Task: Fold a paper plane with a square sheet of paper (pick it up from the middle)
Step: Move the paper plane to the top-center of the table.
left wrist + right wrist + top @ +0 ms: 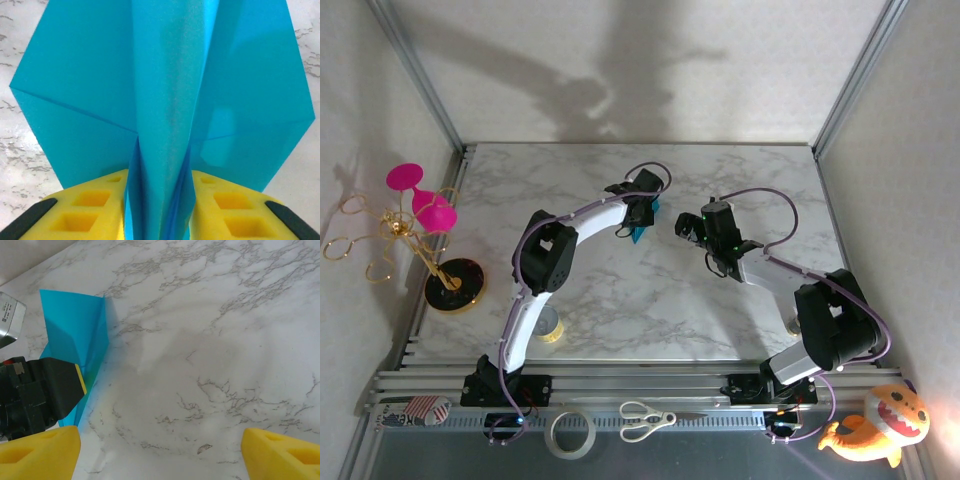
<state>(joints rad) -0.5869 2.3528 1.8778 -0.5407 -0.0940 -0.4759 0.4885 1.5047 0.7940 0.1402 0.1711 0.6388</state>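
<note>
My left fingers' yellow pads (90, 205) rise at the bottom of the left wrist view, narrowly apart. The centre ridge of the paper plane (170, 100) stands between them; whether they press it I cannot tell. Its teal wings spread to both sides over the marble table (20, 165).

From overhead the plane sits just above the middle of the frame, partly under my left gripper (642, 215).

My right gripper (160, 450) hangs wide, with bare marble between its yellow tips and the plane at that view's upper left. The silver block (10, 315) at the left edge there carries a small label, its print too fine to read.

Along the bottom rail lie a tape roll (570, 435) and scissors (645, 420).
</note>
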